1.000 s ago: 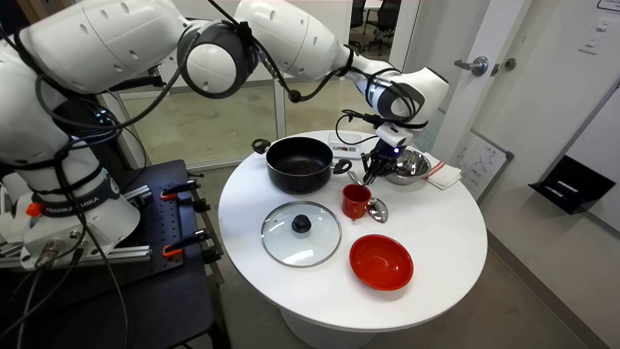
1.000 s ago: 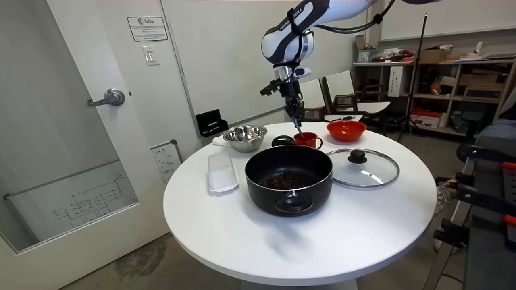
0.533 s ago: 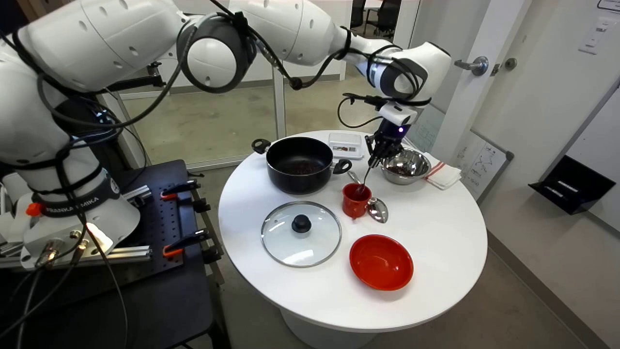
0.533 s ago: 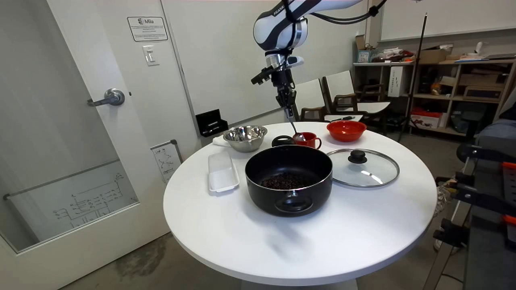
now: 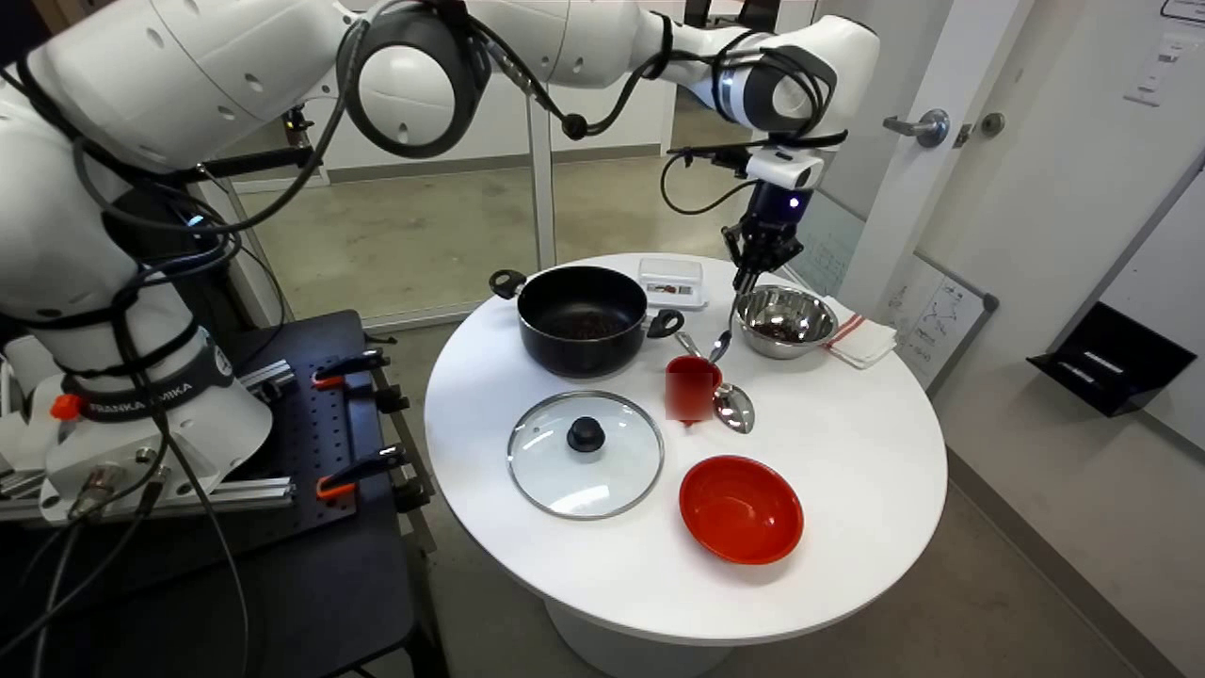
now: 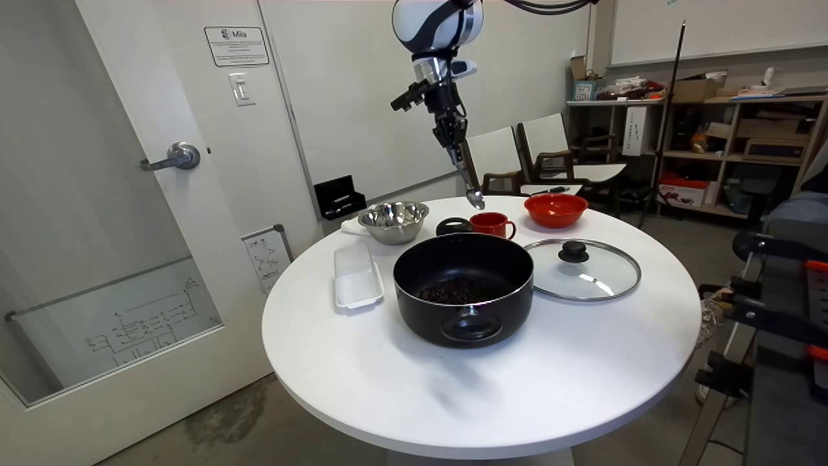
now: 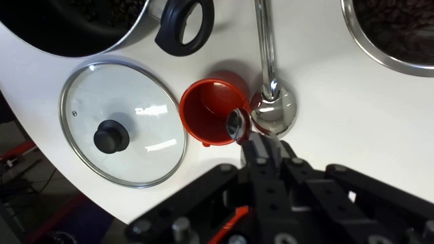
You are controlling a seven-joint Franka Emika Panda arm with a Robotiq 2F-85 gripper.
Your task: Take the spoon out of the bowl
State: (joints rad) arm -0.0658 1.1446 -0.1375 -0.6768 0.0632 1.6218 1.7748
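Observation:
My gripper (image 5: 744, 282) is shut on the small grey spoon (image 5: 720, 347) and holds it in the air, head down; the gripper (image 6: 460, 163) and spoon (image 6: 475, 199) show in the other camera's exterior view too. In the wrist view the spoon's head (image 7: 236, 124) shows beyond the closed fingertips (image 7: 266, 145), over the red mug's rim. The spoon hangs above the table, apart from the mug (image 6: 490, 224). The shiny steel bowl (image 5: 779, 348) stands beside it on the table; it also shows in the wrist view (image 7: 379, 59) with dark beans inside. The spoon is outside this bowl.
A larger shiny spoon (image 7: 274, 112) lies against the red mug. The black pot (image 6: 462, 320) with dark beans, the glass lid (image 5: 586, 471), the red bowl (image 5: 741, 513), a white container (image 6: 359, 285) and a folded towel (image 5: 861, 339) are on the round table.
The gripper has risen, lifting the spoon up out of the red mug and a little toward the steel bowl. The mug and other table items have not moved.

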